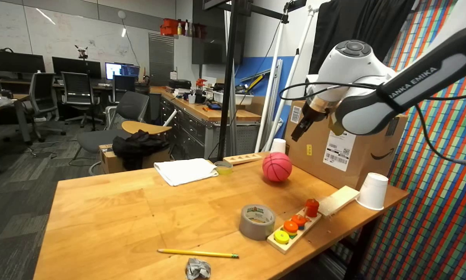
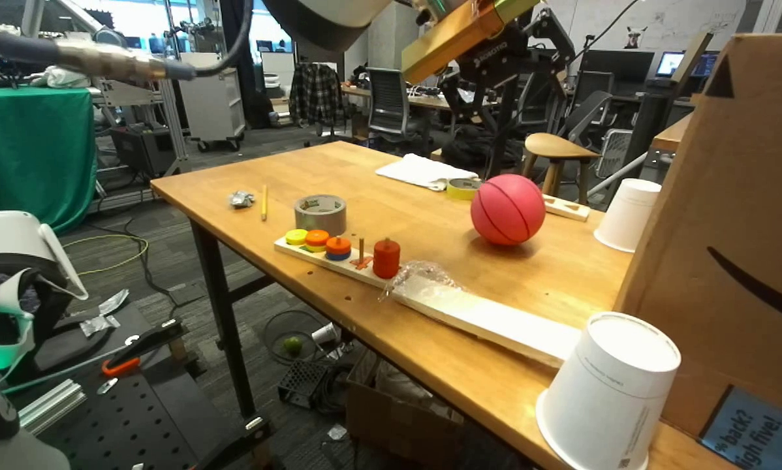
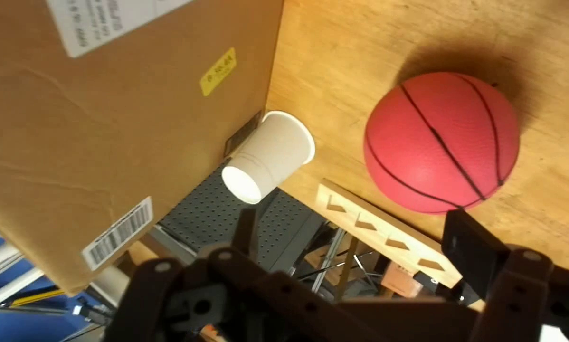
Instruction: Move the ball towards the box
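In an exterior view the ball [image 1: 277, 167] rests on the table [image 1: 112, 210], near the box [image 1: 359, 151] but apart. In an exterior view an upturned cup [image 2: 628, 215] stands just beside the box. In the wrist view the gripper [image 3: 351, 223] gapes wide, empty; the ball is probably light and rubbery, best pinched across its middle

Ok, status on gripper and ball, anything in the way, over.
Gripper open, empty. Ball on table, apart from box. Cup nearest ball, beside box, possibly in the way.
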Available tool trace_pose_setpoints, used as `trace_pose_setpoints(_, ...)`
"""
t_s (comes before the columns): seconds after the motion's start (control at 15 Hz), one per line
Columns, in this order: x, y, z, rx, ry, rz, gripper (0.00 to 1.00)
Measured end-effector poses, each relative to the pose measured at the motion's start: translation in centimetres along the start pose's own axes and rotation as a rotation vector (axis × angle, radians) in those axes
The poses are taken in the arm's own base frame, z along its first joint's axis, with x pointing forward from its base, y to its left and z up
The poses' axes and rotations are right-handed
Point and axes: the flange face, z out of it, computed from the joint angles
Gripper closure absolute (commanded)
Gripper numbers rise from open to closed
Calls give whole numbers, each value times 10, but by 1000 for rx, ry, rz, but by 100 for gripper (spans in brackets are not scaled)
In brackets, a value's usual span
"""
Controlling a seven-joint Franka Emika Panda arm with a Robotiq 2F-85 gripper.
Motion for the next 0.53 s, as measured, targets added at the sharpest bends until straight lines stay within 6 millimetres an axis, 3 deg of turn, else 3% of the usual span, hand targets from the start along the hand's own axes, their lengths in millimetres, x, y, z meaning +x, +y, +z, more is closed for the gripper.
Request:
trace_pose_setpoints(0.2, -10, -22, -28, -15, 59, -72, 0)
trace_pose_setpoints(0.53, -12, -106, -61, 82, 193, -276, 0)
